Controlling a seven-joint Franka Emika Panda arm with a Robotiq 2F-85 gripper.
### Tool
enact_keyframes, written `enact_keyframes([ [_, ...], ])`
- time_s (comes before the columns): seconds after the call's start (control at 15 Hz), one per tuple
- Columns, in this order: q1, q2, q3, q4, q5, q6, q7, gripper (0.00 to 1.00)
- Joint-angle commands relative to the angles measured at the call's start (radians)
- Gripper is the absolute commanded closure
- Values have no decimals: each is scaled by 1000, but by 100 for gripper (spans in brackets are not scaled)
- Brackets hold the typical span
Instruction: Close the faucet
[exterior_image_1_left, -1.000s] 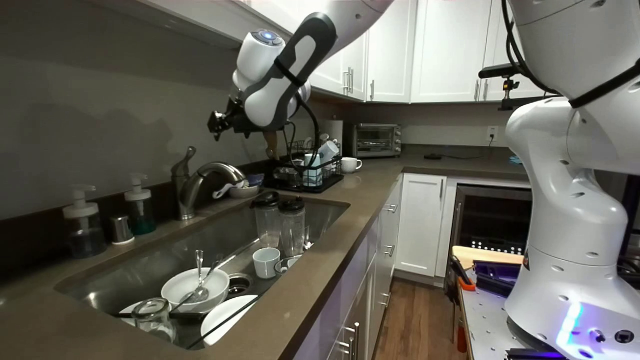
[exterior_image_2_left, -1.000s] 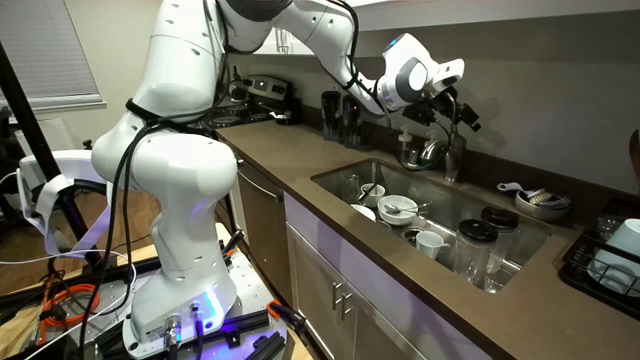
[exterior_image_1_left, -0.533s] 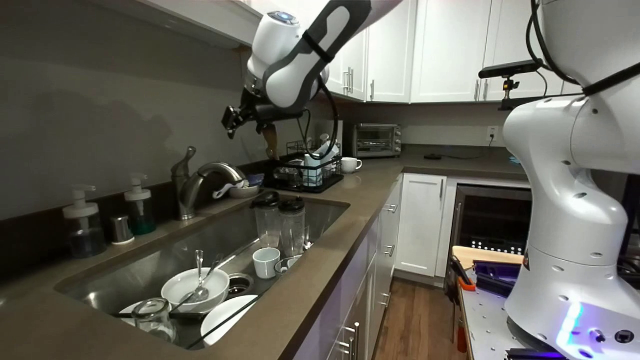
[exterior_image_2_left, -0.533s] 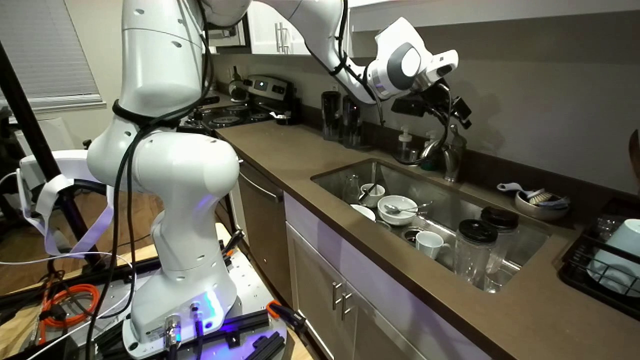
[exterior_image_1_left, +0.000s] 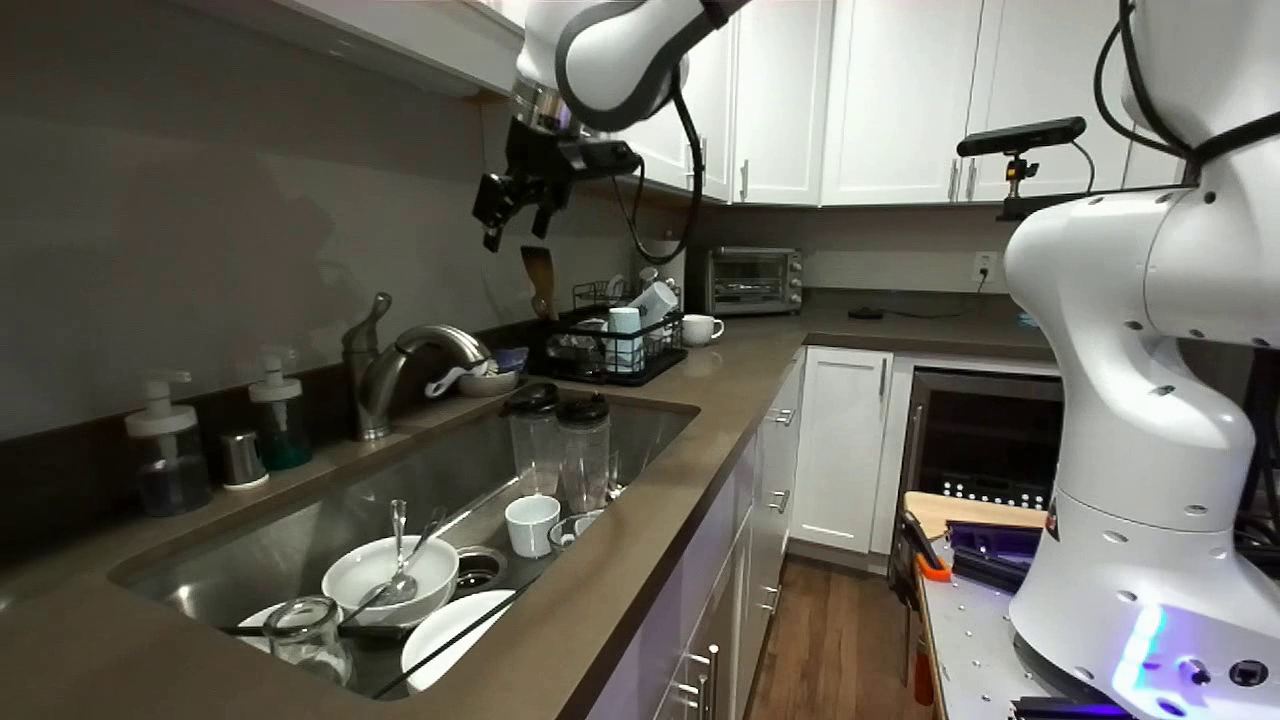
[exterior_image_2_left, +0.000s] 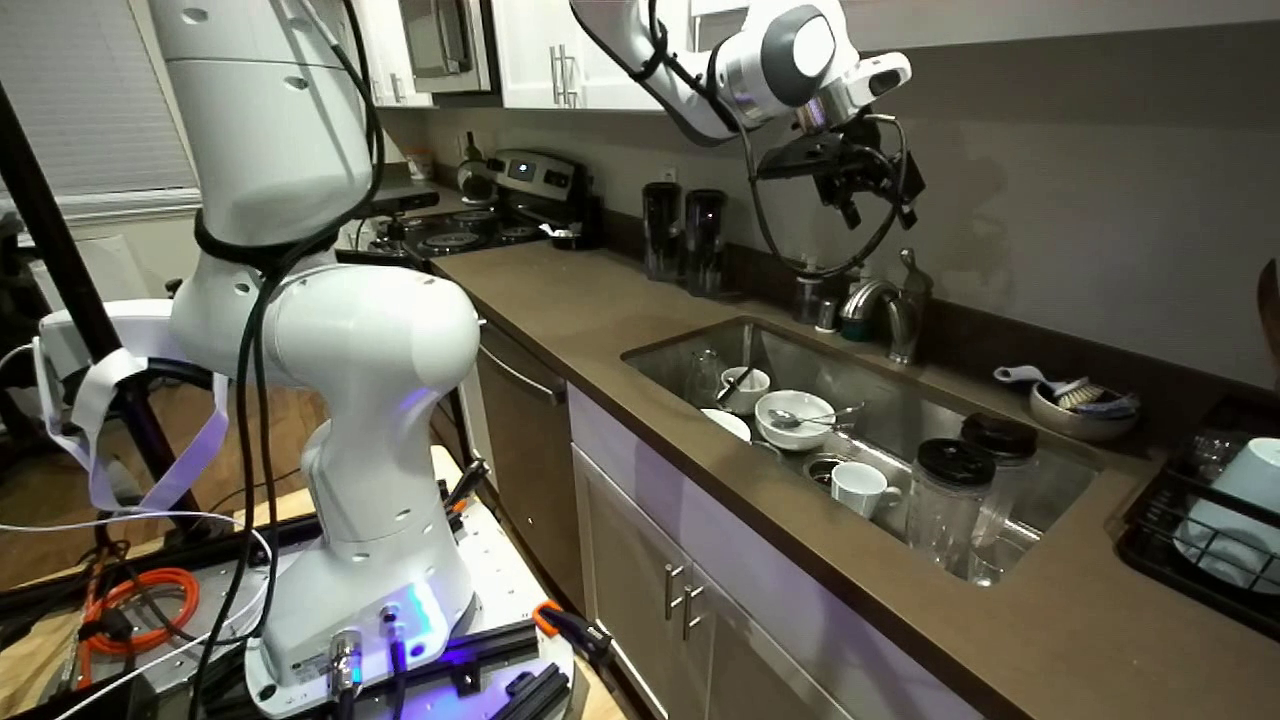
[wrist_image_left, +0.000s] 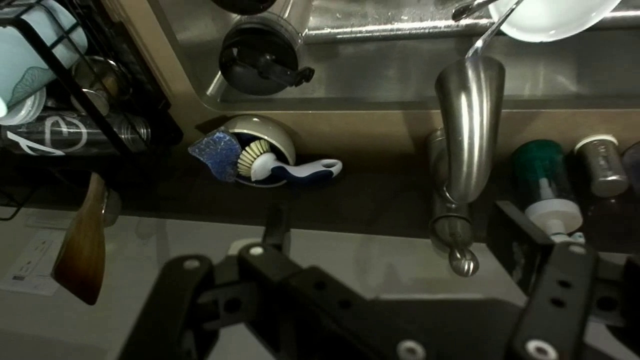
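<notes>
The faucet is silver-grey metal with a curved spout (exterior_image_1_left: 440, 340) and a thick base (exterior_image_2_left: 903, 335). Its lever handle (exterior_image_1_left: 372, 318) stands up at the back, by the wall. In the wrist view the spout (wrist_image_left: 470, 125) points toward the sink, and the rounded handle tip (wrist_image_left: 463, 261) shows between the fingers, nearer the right one. My gripper (wrist_image_left: 399, 232) is open and empty. In both exterior views the gripper (exterior_image_1_left: 516, 232) (exterior_image_2_left: 880, 215) hangs above the faucet, pointing mostly down and apart from it. No water stream shows at the spout.
The sink (exterior_image_2_left: 690, 345) holds bowls, mugs and two lidded bottles (exterior_image_1_left: 585, 450). Soap dispensers (exterior_image_1_left: 275, 410) stand beside the faucet. A bowl with a brush (wrist_image_left: 300, 171) sits on its other side, then a dish rack (exterior_image_1_left: 640, 375). A wooden spatula (exterior_image_1_left: 540, 280) rises behind the rack. Cabinets hang above.
The arm has risen and drawn back. The gripper has tilted from pointing toward the wall to pointing more downward, above the faucet. The faucet and dishes look the same.
</notes>
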Motion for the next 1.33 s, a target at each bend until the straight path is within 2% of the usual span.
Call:
enact_keyframes([
  [0.0, -225, -117, 274, -18, -32, -131, -49, 0],
  [0.2, -438, -154, 513, -24, 4, -224, -74, 0],
  [0.27, -493, -163, 574, -26, 10, -248, -71, 0],
  [0.47, -602, -183, 696, -34, 15, -302, -61, 0],
  [0.8, -688, -211, 793, -59, 11, -333, -43, 0],
  [1.13, -721, -240, 837, -92, 4, -310, -16, 0],
  [1.27, -729, -207, 843, -61, 0, -314, -32, 0],
])
